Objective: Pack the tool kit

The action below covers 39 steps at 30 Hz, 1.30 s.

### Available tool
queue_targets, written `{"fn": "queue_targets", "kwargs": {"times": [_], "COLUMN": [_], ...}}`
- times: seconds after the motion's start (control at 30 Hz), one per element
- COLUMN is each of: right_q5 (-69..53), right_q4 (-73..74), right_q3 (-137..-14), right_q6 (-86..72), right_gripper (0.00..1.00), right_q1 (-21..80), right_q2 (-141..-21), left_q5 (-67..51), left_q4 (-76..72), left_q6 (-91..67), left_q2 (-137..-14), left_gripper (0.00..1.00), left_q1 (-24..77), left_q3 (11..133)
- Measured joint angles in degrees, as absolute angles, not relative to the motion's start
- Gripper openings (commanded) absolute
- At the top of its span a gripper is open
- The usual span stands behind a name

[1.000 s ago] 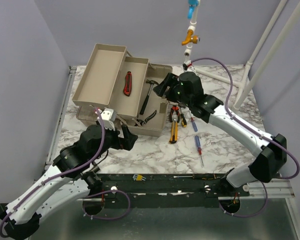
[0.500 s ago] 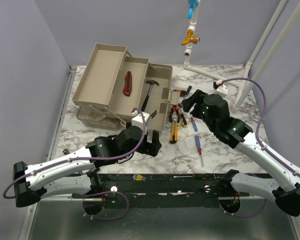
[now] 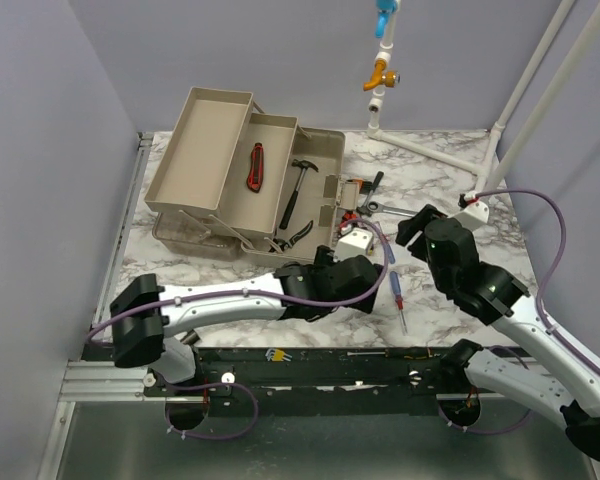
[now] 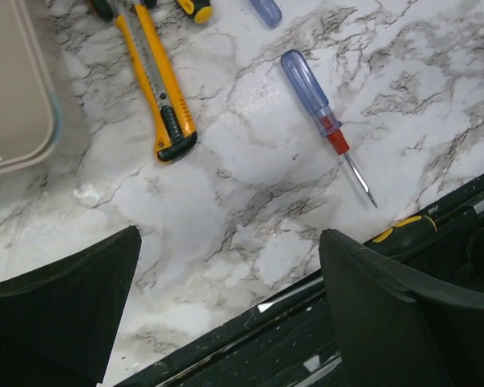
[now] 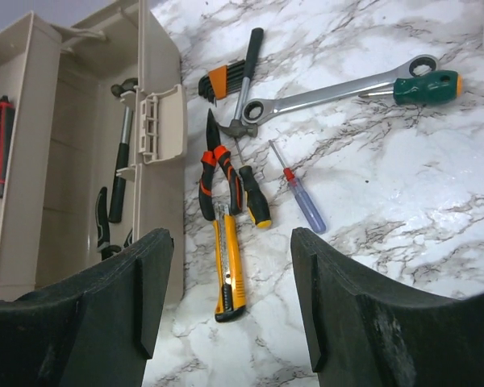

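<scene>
The open toolbox (image 3: 325, 160) stands at the back left with its beige trays (image 3: 215, 150) spread. It holds a red knife (image 3: 253, 166), a hammer (image 3: 295, 190) and black pliers (image 3: 295, 237). My left gripper (image 3: 372, 288) is open and empty, low over the marble near the front rail. A yellow utility knife (image 4: 157, 81) and a blue screwdriver (image 4: 319, 113) lie just beyond it. My right gripper (image 3: 412, 228) is open and empty above the loose tools. These are the yellow knife (image 5: 228, 266), red-handled pliers (image 5: 214, 173), a black-yellow screwdriver (image 5: 254, 197) and a small blue screwdriver (image 5: 302, 197).
A ratchet wrench (image 5: 339, 93), a green-handled screwdriver (image 5: 423, 87), a hex key set (image 5: 222, 81) and a black-handled tool (image 5: 246, 76) lie farther back, right of the box. The black front rail (image 4: 306, 339) runs under my left fingers. White pipes (image 3: 500, 130) stand at the back right.
My left arm has swung right from in front of the toolbox to the loose tools. My right arm has pulled back from the box toward the right and nearer.
</scene>
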<state>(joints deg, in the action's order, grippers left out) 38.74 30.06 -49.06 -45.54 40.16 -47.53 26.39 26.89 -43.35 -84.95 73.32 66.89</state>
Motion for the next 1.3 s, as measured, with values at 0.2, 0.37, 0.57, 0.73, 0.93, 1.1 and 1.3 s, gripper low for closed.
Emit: {"fn": "queue_targets", "kwargs": {"times": [0.2, 0.37, 0.57, 0.73, 0.93, 1.1, 1.3], "right_q5": [40.8, 42.5, 45.9, 47.5, 49.1, 49.8, 50.0], "right_q4": [31.3, 32.7, 35.4, 37.0, 37.5, 37.5, 37.5], "right_q3": [-48.2, -48.1, -48.1, -48.1, -47.8, -47.7, -47.7], "right_q6": [-46.7, -47.7, -50.2, -51.4, -51.6, -51.6, -51.7], "right_gripper": [0.66, 0.66, 0.65, 0.64, 0.64, 0.64, 0.63], "right_q1": [40.2, 40.2, 40.2, 40.2, 40.2, 40.2, 40.2], "right_q2": [-43.4, -41.8, -41.5, -41.1, -38.8, -37.8, -37.1], "left_q5": [27.8, 27.9, 27.6, 25.2, 23.2, 21.5, 20.1], "left_q4": [28.5, 28.4, 28.3, 27.2, 27.2, 27.3, 28.2], "left_q6": [-44.0, -44.0, -43.3, -43.1, -42.8, -42.8, -42.9], "left_q2": [-96.1, -101.3, -106.9, -110.6, -113.8, -115.0, -116.3], "left_gripper": [0.92, 0.9, 0.9, 0.9, 0.86, 0.8, 0.69], "left_q1": [74.0, 73.1, 69.7, 66.4, 63.9, 62.5, 61.2], "left_q3": [75.9, 78.0, 79.4, 80.2, 82.7, 84.4, 84.8]}}
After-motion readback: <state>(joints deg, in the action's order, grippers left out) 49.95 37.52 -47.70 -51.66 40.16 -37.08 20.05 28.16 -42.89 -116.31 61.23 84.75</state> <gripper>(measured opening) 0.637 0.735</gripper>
